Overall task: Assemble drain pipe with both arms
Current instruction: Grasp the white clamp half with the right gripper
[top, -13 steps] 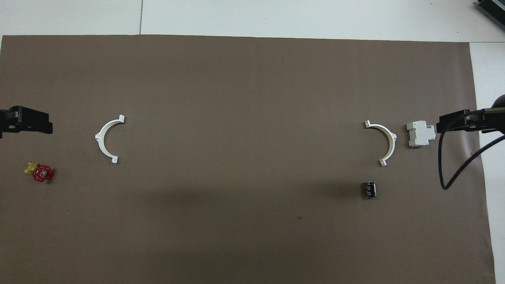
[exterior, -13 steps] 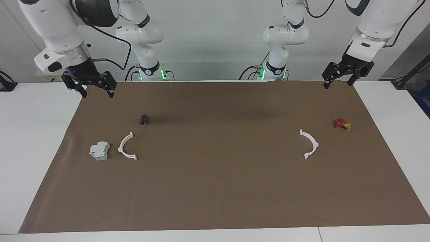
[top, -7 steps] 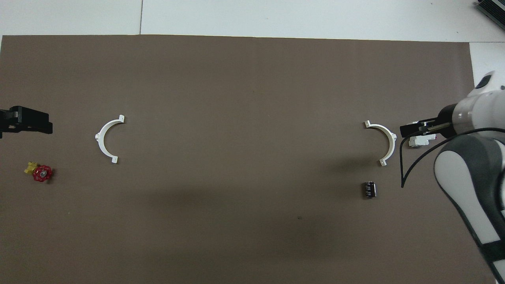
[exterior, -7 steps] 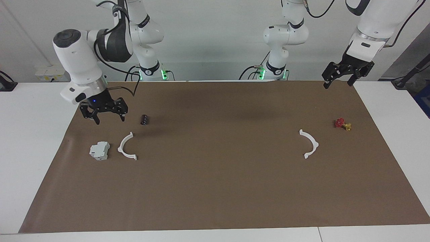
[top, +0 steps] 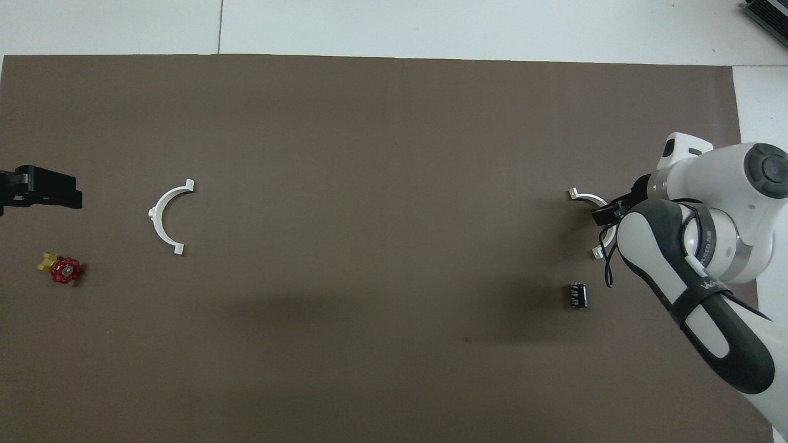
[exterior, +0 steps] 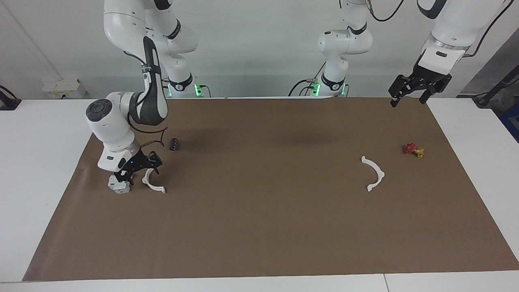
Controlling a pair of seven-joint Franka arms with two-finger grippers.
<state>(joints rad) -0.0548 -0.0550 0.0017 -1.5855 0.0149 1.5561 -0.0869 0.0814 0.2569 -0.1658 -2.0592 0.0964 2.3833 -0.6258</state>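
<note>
At mid-left of the facing view, one white arc [exterior: 153,185] lies under the right gripper [exterior: 136,168], fingers spread, beside a grey block [exterior: 118,186]. Mid-right lies the second arc [exterior: 375,173]; upper right hangs the left gripper [exterior: 409,95], fingers apart.

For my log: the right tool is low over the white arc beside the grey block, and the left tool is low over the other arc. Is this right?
Not quite. In the facing view the left tool waits high at the mat's corner, away from the other arc. The right tool is indeed low over the arc beside the grey block.
</note>
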